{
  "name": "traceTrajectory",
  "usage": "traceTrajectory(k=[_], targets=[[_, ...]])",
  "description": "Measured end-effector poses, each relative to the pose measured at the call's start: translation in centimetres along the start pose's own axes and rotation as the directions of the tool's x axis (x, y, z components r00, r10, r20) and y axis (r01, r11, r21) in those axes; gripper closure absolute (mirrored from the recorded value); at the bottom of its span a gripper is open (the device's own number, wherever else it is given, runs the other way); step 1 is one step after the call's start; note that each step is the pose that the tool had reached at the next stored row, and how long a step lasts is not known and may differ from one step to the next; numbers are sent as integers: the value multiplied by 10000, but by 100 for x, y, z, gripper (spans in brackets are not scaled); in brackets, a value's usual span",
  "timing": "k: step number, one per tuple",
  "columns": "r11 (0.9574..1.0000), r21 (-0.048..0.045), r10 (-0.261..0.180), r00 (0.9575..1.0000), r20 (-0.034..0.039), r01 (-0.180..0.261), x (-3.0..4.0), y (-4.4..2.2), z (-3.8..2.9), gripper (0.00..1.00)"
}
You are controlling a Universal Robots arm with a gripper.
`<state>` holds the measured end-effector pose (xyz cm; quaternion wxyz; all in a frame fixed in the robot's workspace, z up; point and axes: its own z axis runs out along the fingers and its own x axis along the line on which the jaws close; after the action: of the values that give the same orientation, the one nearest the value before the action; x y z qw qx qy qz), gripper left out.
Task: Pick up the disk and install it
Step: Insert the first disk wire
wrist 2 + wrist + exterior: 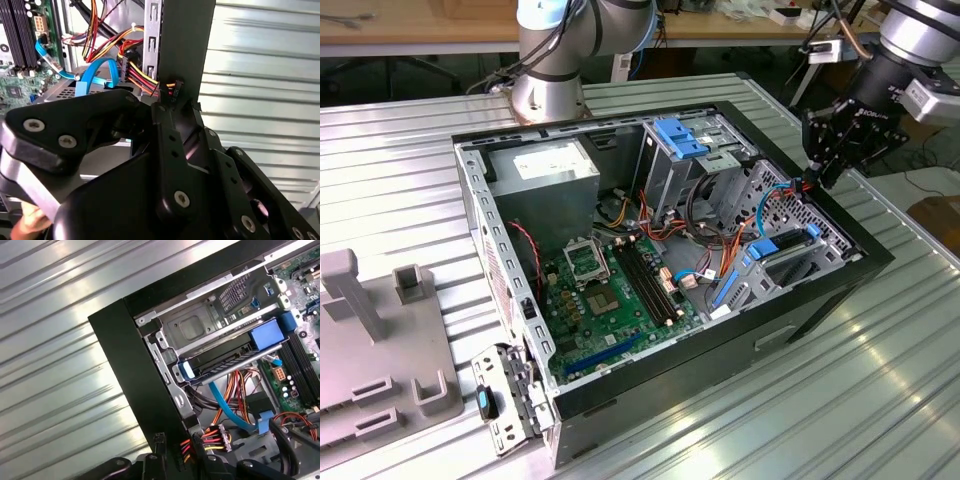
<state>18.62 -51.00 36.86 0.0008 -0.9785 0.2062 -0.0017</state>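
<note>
In the exterior view the disk [788,244] sits edge-on at 3 o'clock inside the computer case [790,322], with the gripper [817,177] at its 1 o'clock, grip state indeterminable; judged rigid, dense and shock-sensitive, best held by its blue carrier rails [265,334].

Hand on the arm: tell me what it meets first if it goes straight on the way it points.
Most likely the red-yellow-black wire plug by the case wall; the hand points at it, though depth is unclear.

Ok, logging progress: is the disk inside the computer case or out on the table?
Inside: the disk sits in the drive cage within the case.
</note>
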Motion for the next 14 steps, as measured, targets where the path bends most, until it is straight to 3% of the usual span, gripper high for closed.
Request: traceTrajectory(k=[1, 3, 4, 5, 7, 9, 14], targets=[[9999, 0, -161, 9999, -2, 161, 0, 0, 1, 67], [9948, 5, -1014, 9948, -1, 1014, 0, 0, 18, 67], [9899, 5, -1415, 9899, -1, 1415, 0, 0, 24, 67], [9819, 7, -1892, 9819, 0, 1892, -1, 0, 32, 67], [9790, 15, -2040, 9790, -30, 2040, -1, 0, 34, 67], [9787, 29, -2054, 9786, -86, 2055, -1, 0, 36, 67], [9787, 28, -2053, 9786, -99, 2054, -7, -5, 36, 67]])
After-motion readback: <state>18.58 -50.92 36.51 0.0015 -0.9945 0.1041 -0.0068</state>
